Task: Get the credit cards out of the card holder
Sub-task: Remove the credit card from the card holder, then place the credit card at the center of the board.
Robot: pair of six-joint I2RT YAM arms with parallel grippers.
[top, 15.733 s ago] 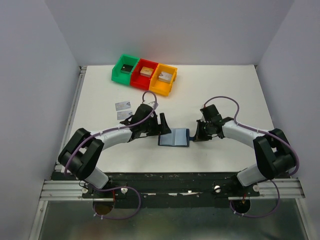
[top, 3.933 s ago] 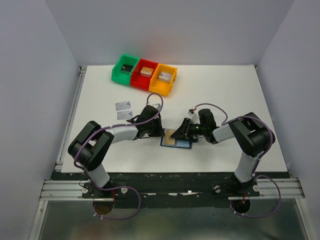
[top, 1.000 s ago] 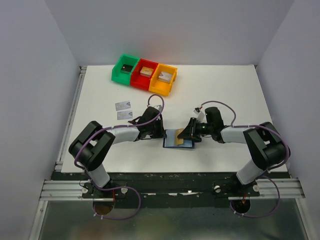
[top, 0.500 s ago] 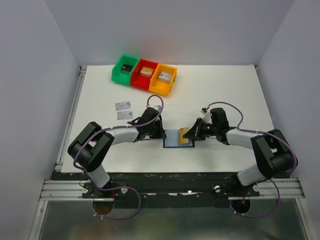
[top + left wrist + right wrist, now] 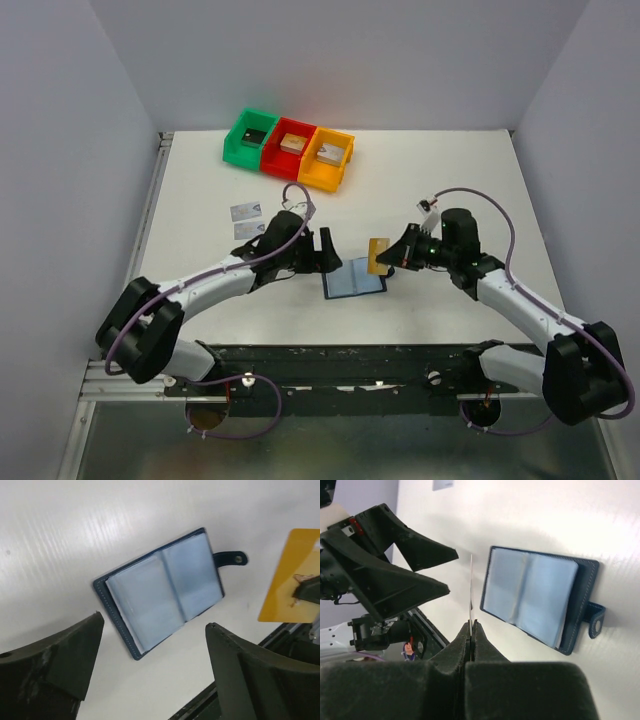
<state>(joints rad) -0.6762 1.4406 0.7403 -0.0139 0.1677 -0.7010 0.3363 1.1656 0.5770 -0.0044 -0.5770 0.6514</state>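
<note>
Card holder (image 5: 354,280) open flat; right jaws pinch gold card (image 5: 377,256) beside it; left jaws wide, empty; bins (image 5: 281,166) behind.

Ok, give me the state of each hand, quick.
Left hand: open, holding nothing.
Right hand: closed on a tan-gold card.

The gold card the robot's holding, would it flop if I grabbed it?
Probably stiff: the gold card sticks out flat, pinched at one edge by the jaws. Likely light, being so thin edge-on. Maybe slippery; it looks smooth.
</note>
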